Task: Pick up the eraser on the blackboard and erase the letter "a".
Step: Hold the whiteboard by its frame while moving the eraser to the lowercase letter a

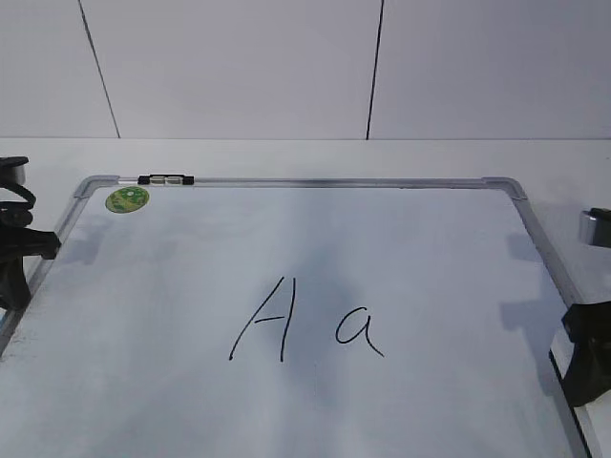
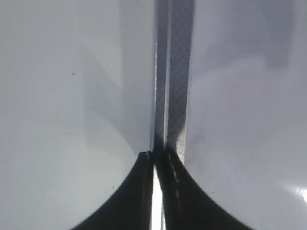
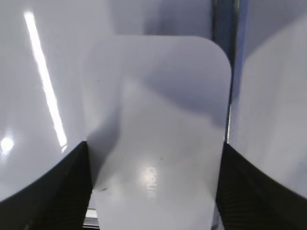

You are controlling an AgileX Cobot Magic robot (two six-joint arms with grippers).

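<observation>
The blackboard (image 1: 286, 248) is a white board with a grey frame, lying flat. A capital "A" (image 1: 263, 320) and the letter "a" (image 1: 358, 329) are written at its middle. The white eraser (image 3: 158, 129) with grey lettering lies by the board's right frame strip (image 3: 225, 28). My right gripper (image 3: 154, 191) has a finger against each long side of the eraser. In the exterior view that gripper (image 1: 584, 358) is at the board's right edge. My left gripper (image 2: 157, 158) is shut and empty over the board's left frame (image 2: 175, 72); it also shows in the exterior view (image 1: 14, 262).
A round green sticker (image 1: 126, 199) is in the board's far left corner. A small black-and-white marker (image 1: 165, 179) lies on the far frame. A white wall with dark seams stands behind the table.
</observation>
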